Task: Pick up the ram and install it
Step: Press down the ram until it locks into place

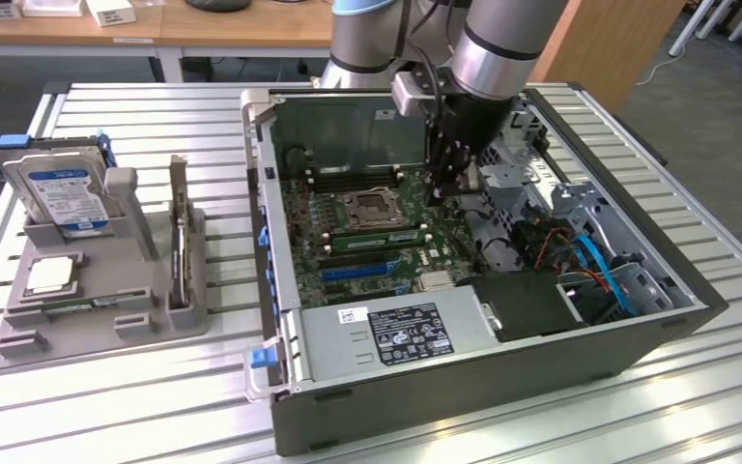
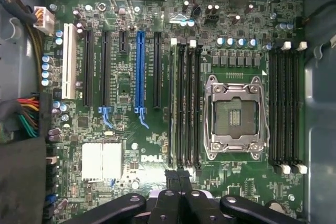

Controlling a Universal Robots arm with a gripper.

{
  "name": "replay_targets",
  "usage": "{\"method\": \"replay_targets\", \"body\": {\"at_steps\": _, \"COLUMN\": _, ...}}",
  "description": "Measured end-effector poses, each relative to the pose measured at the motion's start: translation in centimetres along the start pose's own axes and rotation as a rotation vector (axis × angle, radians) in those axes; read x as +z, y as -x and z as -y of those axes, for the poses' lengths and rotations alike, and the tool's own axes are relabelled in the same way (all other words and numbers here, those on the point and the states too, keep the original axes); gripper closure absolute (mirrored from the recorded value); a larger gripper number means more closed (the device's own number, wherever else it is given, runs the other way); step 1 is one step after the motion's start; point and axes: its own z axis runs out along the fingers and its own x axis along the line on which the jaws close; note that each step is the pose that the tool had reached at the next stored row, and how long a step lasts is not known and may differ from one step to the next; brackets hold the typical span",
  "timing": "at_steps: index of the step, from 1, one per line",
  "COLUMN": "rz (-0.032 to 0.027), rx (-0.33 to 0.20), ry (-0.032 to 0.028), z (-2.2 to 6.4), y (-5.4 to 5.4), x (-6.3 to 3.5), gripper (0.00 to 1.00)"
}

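Observation:
The ram [image 1: 374, 235] is a long narrow green stick. It stands on edge in a memory slot beside the empty processor socket [image 1: 371, 205] on the motherboard inside the open computer case [image 1: 474, 377]. In the wrist view the ram [image 2: 172, 103] runs along the outermost slot next to the socket [image 2: 234, 116]. My gripper [image 1: 450, 191] hangs over the board just past the socket, toward the exterior view's right, apart from the ram. Its black fingers [image 2: 170, 178] are pressed together with nothing between them, so the gripper [image 2: 177, 178] is shut.
A grey parts holder [image 1: 36, 338] at the exterior view's left carries a blue-labelled hard drive [image 1: 62, 188], a square silver processor chip [image 1: 51, 275] and an upright card [image 1: 181, 232]. Case walls, a drive cage [image 1: 564, 203] and blue cables [image 1: 610, 275] surround the board.

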Motion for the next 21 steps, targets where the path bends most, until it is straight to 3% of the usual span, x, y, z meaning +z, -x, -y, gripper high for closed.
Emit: {"method": "replay_targets", "body": {"at_steps": 21, "rz": -0.0001, "rx": 0.000, "ry": 0.0000, "z": 0.10, "y": -0.1, "x": 2.51, "gripper": 0.89}}
